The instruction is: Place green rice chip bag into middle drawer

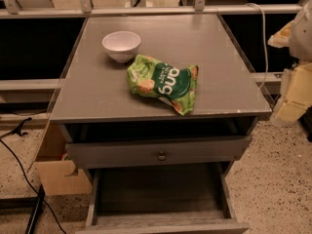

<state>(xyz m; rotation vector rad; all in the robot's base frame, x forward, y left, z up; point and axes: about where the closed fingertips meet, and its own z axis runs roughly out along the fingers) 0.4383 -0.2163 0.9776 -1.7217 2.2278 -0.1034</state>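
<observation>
My gripper [293,97] hangs at the right margin of the view, just past the right edge of the cabinet top [224,77] near its front corner. It is apart from the cabinet and from the bag. It is spread wide open.

Between it and the green rice chip bag [163,82] runs an open strip of top, which gives me room to come in from the right. The bag lies flat, a little right of centre, with its lower corner close to the front edge. A white bowl [121,45] stands just beside its rear left corner.

Below the front edge, a drawer front [122,154] with a small knob sticks out slightly. Under that, the middle drawer [161,191] is pulled well out with its flat floor open to above and a thin wall on either side. A cardboard box [56,172] sits on the speckled floor [282,179] left of the cabinet, and a white cable [263,38] hangs at the right rear.
</observation>
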